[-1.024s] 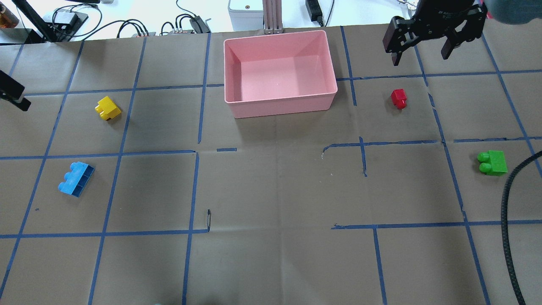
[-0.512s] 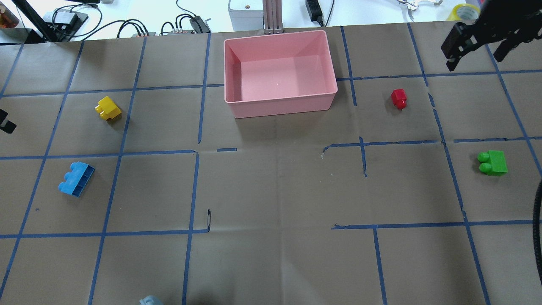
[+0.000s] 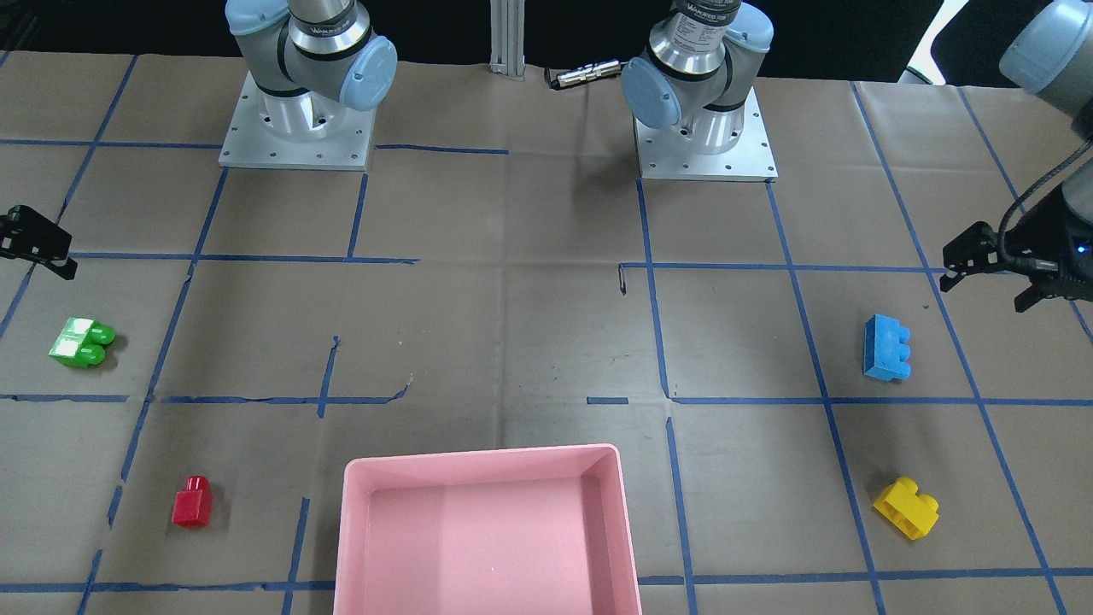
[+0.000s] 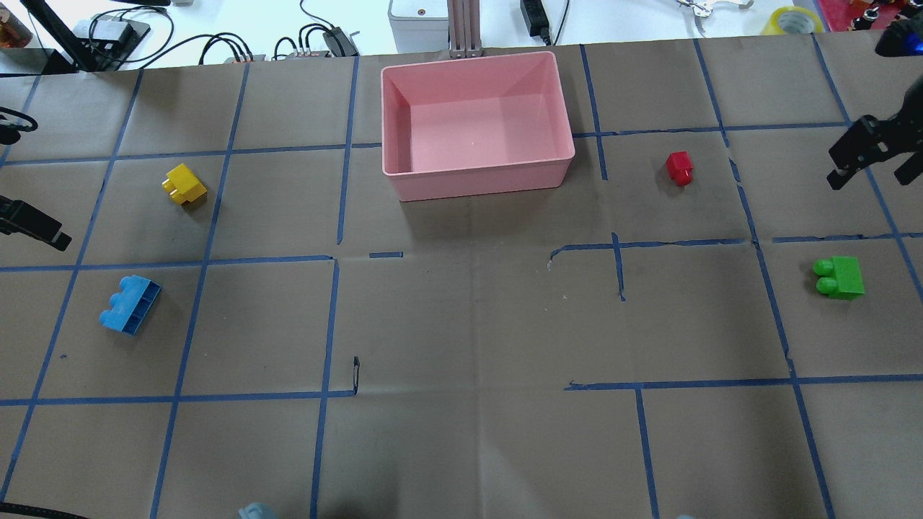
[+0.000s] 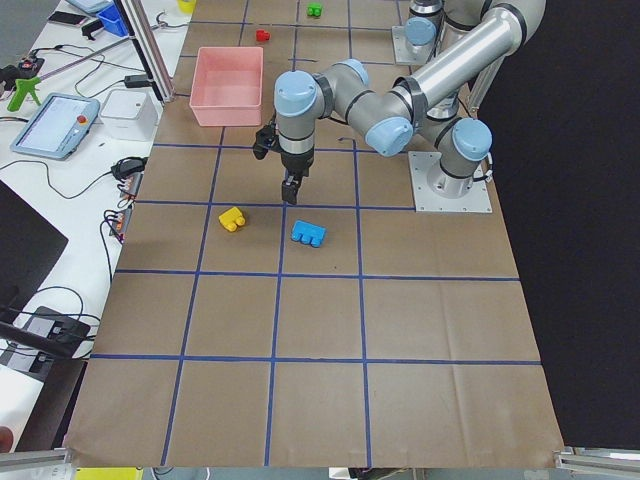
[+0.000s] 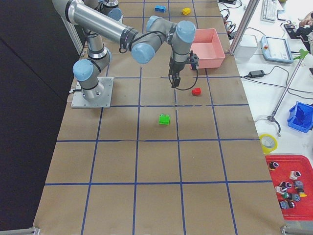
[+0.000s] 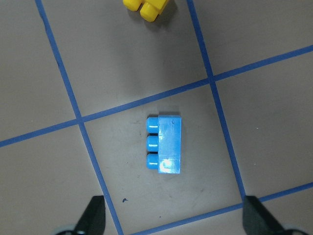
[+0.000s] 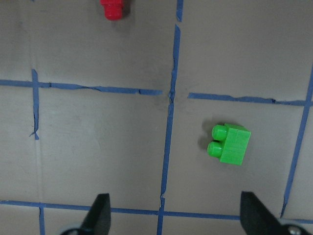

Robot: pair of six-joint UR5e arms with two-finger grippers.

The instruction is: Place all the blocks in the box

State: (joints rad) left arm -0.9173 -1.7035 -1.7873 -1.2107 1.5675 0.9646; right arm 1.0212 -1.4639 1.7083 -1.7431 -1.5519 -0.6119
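Well outside box (image 4: 476, 180): green block (image 4: 840, 277), red block (image 4: 679, 167), blue block (image 4: 131, 305), yellow block (image 4: 184, 184)

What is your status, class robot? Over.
Left gripper, right gripper open, empty. Blue block, green block, red block, yellow block on table; box empty. No obstacle seen.

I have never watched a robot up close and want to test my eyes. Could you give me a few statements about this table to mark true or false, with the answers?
1. The pink box holds no blocks. True.
2. The right gripper is shut on the green block. False: it is open, and the green block lies free on the table.
3. The blue block has three studs. True.
4. The red block lies inside the box. False: it lies on the table, apart from the box.
5. The left gripper is open. True.
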